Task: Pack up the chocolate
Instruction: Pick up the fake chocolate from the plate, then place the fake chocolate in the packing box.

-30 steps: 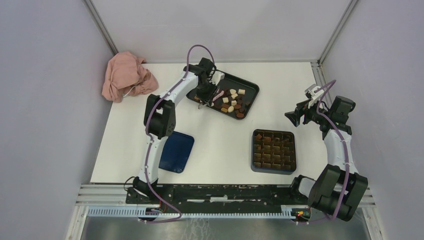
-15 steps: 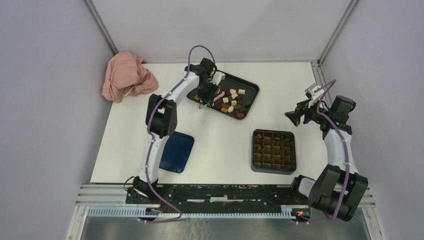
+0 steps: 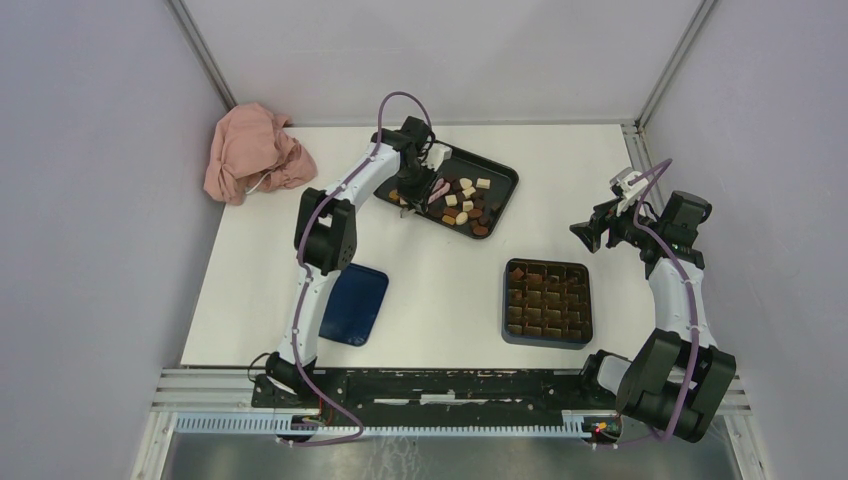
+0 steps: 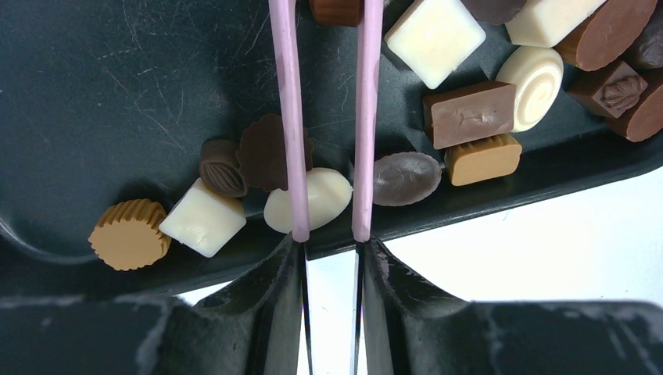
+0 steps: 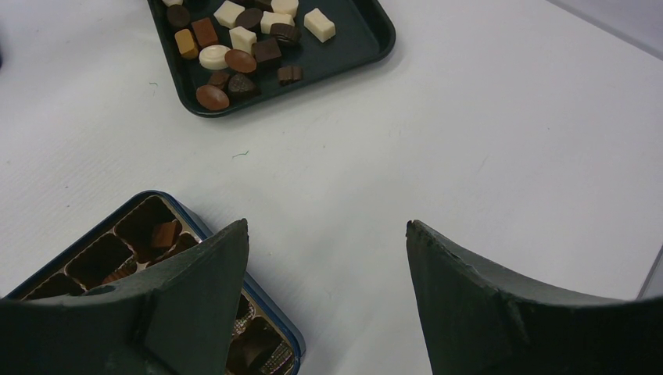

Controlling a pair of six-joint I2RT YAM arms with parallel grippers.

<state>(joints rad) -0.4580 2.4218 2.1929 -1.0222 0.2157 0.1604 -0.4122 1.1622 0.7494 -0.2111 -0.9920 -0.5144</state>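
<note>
The chocolate (image 3: 462,200) lies as many brown, tan and cream pieces in a black tray (image 3: 503,178). My left gripper (image 3: 410,192) is over the tray's near-left edge, shut on pink tongs (image 4: 291,117). The tong arms reach over a cream oval piece (image 4: 328,195), and a brown piece (image 4: 336,9) sits between them at the top edge of the view. My right gripper (image 5: 327,226) is open and empty, above the table right of the dark blue box (image 3: 547,302). Its brown grid holds a few pieces (image 5: 164,233).
The box's blue lid (image 3: 355,303) lies near the left arm. A pink cloth (image 3: 255,150) is bunched at the far left corner. Grey walls close in the table on three sides. The tray also shows in the right wrist view (image 5: 367,39).
My left gripper with the tongs has shifted slightly farther over the tray. The right arm has not moved.
</note>
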